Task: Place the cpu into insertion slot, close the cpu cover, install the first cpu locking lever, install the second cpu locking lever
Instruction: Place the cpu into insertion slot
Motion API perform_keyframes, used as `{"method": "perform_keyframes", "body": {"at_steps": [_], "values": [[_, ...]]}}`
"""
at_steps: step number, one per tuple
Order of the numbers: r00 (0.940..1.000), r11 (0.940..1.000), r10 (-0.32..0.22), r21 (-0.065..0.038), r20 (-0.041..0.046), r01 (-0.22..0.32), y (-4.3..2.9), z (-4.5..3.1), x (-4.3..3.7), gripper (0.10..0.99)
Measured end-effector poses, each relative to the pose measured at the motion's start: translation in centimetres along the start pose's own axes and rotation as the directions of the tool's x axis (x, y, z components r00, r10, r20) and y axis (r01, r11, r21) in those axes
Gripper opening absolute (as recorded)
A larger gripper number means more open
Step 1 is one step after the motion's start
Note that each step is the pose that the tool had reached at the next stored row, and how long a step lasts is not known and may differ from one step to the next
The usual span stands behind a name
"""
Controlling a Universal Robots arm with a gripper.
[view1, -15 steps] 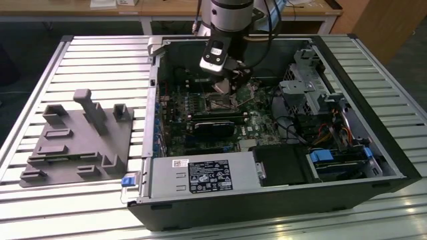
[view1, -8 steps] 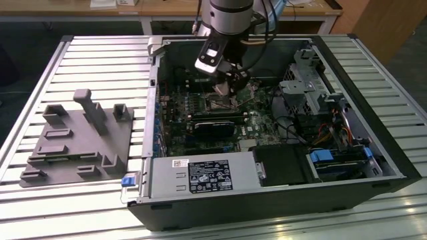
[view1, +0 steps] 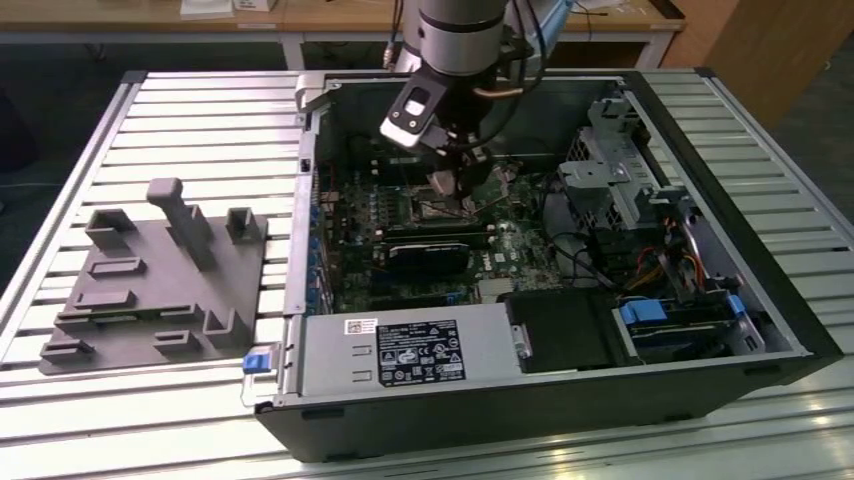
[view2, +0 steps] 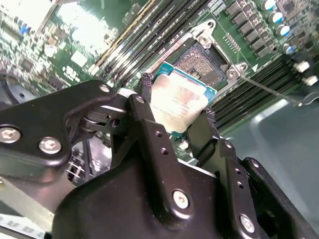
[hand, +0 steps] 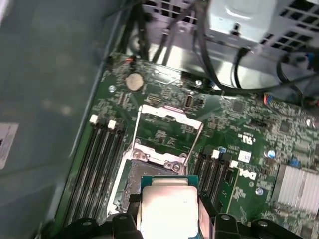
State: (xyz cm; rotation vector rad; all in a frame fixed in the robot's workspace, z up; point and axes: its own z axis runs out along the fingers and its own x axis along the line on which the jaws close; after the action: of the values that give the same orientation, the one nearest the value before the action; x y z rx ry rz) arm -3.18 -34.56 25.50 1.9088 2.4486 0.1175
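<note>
Gripping the cpu (view2: 182, 99) by two opposite edges, I have my gripper (view2: 178, 99) clenched on it, one black finger on each side and its pale metal top facing up toward both wrist views. The chip hangs clear of the green board and is not seated. In the second wrist view it overlaps one corner of the insertion slot (view2: 204, 62), and most of the dark socket recess is uncovered.

In the first wrist view the cpu (hand: 168, 209) sits between my fingers (hand: 130, 201) just short of the insertion slot (hand: 127, 177). Beyond the slot the cpu cover (hand: 167, 112) stands swung open, and green board shows through its square window. A thin metal lever (view2: 271, 90) angles away from the socket's frame, unlatched. Long black memory slots (hand: 99, 159) run along both sides of the socket, and a round coin battery (hand: 133, 80) lies on the board past the cover.

In the upper middle of the exterior view, my gripper (view1: 445, 185) reaches down into the open computer case (view1: 747, 300), just above the insertion slot (view1: 434, 210). A black card (view1: 427, 250) lies on the board below it in the frame. At the exterior view's left, a grey fixture block (view1: 147, 280) rests on the slatted worktop (view1: 200, 110), well apart from the case.
</note>
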Motion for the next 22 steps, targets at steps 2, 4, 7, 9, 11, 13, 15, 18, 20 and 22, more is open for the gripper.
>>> {"method": "perform_keyframes", "body": {"at_steps": [2, 4, 7, 9, 11, 13, 15, 18, 20, 22], "values": [[0.9994, 0.9994, 0.036, -0.001, 0.0029, -0.036, -0.01, 0.17, 0.00, 0.537], [0.9974, 0.9974, 0.072, -0.001, 0.0059, -0.072, -0.03, 0.33, -0.01, 0.537], [0.9920, 0.9920, 0.126, -0.003, 0.0101, -0.126, -0.05, 0.58, -0.01, 0.537], [0.9867, 0.9868, 0.162, -0.004, 0.0129, -0.162, -0.06, 0.75, -0.01, 0.537], [0.9802, 0.9803, 0.198, -0.005, 0.0157, -0.197, -0.07, 0.90, -0.02, 0.537], [0.9728, 0.9730, 0.231, -0.007, 0.0182, -0.231, -0.09, 1.02, -0.02, 0.537], [0.9677, 0.9679, 0.251, -0.007, 0.0199, -0.251, -0.11, 1.12, 0.03, 0.537], [0.9644, 0.9646, 0.264, -0.008, 0.0208, -0.264, -0.10, 1.31, 0.34, 0.537], [0.9643, 0.9645, 0.264, -0.008, 0.0209, -0.264, -0.05, 1.42, 0.69, 0.537], [0.9644, 0.9646, 0.264, -0.008, 0.0212, -0.263, -0.02, 1.54, 1.06, 0.537]]}}
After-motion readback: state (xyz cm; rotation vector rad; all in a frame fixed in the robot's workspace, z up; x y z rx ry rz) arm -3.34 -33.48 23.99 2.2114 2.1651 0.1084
